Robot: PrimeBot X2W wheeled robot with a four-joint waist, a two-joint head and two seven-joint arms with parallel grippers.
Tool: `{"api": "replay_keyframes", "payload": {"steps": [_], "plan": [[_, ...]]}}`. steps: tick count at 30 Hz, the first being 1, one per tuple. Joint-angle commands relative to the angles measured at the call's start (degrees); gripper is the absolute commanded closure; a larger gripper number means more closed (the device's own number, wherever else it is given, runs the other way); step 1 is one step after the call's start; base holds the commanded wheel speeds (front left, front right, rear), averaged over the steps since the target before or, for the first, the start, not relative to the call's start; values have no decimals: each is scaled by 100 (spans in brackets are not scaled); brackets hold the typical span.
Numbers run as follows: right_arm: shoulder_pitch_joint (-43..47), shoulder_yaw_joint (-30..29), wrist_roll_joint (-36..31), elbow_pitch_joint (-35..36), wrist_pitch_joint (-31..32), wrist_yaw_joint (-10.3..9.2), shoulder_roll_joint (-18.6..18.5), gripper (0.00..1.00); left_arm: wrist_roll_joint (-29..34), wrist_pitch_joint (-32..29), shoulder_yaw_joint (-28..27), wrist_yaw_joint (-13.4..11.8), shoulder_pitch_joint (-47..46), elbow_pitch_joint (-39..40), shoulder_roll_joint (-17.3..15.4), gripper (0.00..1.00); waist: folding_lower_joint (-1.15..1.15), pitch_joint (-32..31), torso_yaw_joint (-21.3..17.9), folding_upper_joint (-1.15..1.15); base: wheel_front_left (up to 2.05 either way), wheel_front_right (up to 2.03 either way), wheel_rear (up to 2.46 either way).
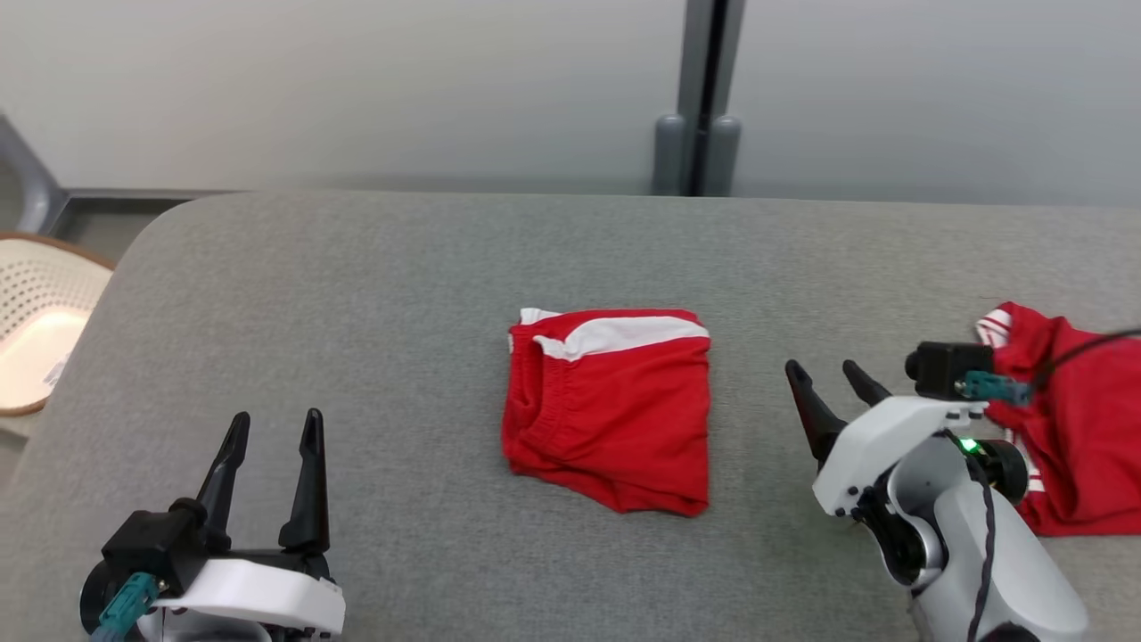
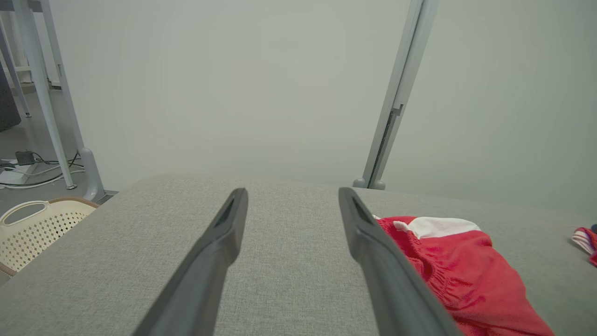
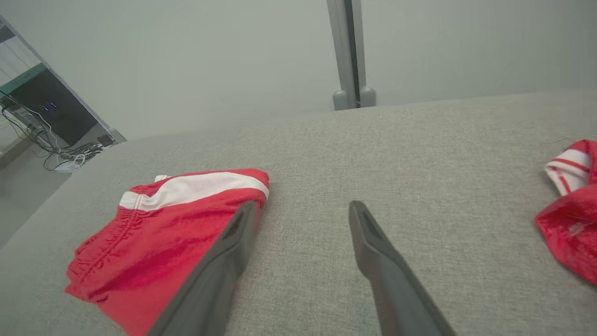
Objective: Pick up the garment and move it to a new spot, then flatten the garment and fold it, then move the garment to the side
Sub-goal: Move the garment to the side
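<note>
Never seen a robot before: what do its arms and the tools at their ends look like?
The left tool and the right tool each have two long, dark grey fingers tapering to narrow tips. Behind them sit a white shell and a black block with a teal plug. The right arm is pale and rounded, with a small green light and a black cable along it.

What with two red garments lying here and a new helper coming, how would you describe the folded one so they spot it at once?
Start from the grey table, then look to its middle. There lies the folded garment, a red rectangle with a white band along its far edge. The other red garment sits crumpled at the table's right edge, beside the right claw.
</note>
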State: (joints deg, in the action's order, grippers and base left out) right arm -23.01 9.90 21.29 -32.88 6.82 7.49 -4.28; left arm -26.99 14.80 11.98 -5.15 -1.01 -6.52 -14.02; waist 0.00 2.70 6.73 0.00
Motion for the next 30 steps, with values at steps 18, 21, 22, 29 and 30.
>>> {"api": "replay_keyframes", "payload": {"steps": [18, 21, 22, 29, 30], "plan": [[-1137, -45, 1115, -2004, 1792, -2, 141, 0, 3, 29, 67, 188, -436, -316, 141, 0, 0, 617, 1163, 0, 0, 0, 0], [-1127, 38, 1257, -2098, 1819, -1, 151, 15, 17, 35, 38, 196, -438, -346, 158, 0, 0, 611, 1170, 0, 0, 0, 0], [-1126, 92, 1341, -2070, 1798, -1, 154, 63, 20, 36, 29, 199, -440, -357, 165, 0, 0, 608, 1164, 0, 0, 0, 0], [-1192, 361, 1738, -1835, 1326, -1, 121, 100, 86, 38, 8, 237, -469, -370, 167, 0, 0, 506, 929, 0, 0, 0, 0], [-1207, 393, 1773, -1816, 1261, -1, 123, 100, 98, 38, 6, 242, -463, -368, 160, 0, 0, 476, 867, 0, 0, 0, 0]]}}
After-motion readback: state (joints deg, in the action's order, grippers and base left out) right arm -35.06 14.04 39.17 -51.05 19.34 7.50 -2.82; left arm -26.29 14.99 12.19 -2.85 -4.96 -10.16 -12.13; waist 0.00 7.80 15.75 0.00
